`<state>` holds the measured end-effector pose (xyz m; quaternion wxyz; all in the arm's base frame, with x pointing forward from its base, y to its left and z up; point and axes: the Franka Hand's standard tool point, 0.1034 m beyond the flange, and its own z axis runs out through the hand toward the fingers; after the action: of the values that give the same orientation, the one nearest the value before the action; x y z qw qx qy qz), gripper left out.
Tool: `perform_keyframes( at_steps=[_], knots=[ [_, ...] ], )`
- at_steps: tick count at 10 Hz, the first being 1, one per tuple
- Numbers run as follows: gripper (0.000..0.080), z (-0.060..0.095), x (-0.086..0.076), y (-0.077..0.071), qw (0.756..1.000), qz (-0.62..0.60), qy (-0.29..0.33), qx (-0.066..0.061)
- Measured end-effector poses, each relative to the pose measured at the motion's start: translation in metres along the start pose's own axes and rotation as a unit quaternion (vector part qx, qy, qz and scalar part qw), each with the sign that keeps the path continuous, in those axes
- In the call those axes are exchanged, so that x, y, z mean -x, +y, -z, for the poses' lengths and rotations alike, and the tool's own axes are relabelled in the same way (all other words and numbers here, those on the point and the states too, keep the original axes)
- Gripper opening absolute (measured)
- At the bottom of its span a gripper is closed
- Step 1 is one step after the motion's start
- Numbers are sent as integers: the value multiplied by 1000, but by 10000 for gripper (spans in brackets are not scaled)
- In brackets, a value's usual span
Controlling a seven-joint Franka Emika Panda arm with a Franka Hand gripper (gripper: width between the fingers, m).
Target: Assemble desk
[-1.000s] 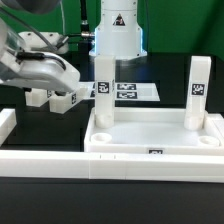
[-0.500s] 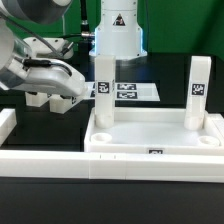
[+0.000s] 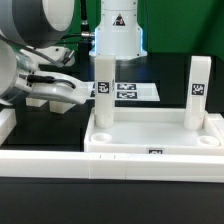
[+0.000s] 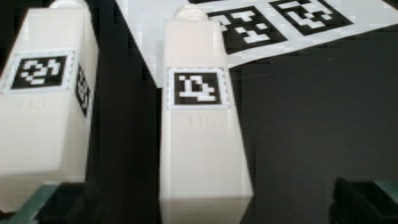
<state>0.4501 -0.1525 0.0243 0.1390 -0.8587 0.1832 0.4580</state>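
Nearest the exterior camera, behind the border wall (image 3: 60, 162), the tabletop (image 3: 150, 135) holds two upright legs (image 3: 104, 88). Farther back, the gripper (image 4: 210, 205), fingers spread, straddles a loose leg (image 4: 201, 130) without touching; a second loose leg (image 4: 50, 110) lies beside it, near the marker board (image 4: 267, 25).

The arm (image 3: 30, 72) leans low at the exterior view's left — claw (image 4: 210, 203) spread wide.

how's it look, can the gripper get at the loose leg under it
probably yes: the gripper is open, one finger either side of the leg, with a gap to the second leg beside it
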Motion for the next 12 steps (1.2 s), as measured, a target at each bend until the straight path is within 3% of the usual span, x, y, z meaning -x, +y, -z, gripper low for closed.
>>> perform_keyframes(
  at_steps=[3, 8, 9, 10, 12],
  knots=[
    [649, -14, -6, -7, 1000, 5, 3, 6],
    [649, -29, -3, -3, 1000, 0, -12, 3],
    [523, -29, -3, -3, 1000, 0, -12, 3],
    [523, -29, -3, -3, 1000, 0, -12, 3],
    [288, -29, -4, -3, 1000, 1, -12, 3]
  ],
)
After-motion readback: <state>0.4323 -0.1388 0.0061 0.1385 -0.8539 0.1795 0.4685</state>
